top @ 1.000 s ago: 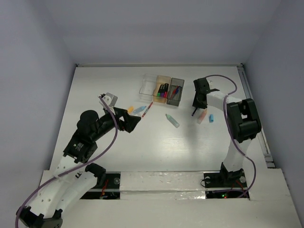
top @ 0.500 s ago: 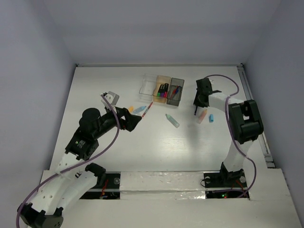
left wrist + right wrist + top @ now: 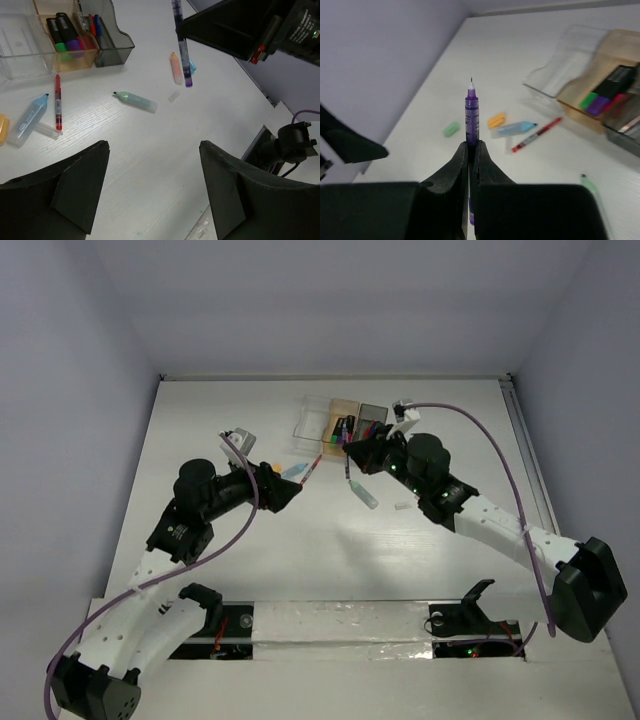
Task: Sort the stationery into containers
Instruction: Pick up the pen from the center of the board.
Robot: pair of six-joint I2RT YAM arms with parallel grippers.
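Presently we find the right tool (image 3: 471, 146) clamped together on the thin purple pen (image 3: 471, 110), gripping its lower barrel so that the pointed tip stands up crosswise to the fingers. Seen from the left wrist, the pen hangs steeply, near upright, clear of the white surface (image 3: 150, 135).

The relation that governs the coming move, in our judgement, is pen to open left tool. The dark smoky grey plastic box holds the thin red and blue pens (image 3: 95, 25) and lies close beyond the right tool, toward the far edge of the surface and next to the translucent tan-orange box (image 3: 75, 60). The right arm reaches across toward the middle with its tool just short of the row, so it is plainly the nearer. We expect the pen must be brought between the left tool's jaws before release.

The left tool (image 3: 150, 185) stands with its jaws apart and nothing between them, hovering well above the scattered pieces
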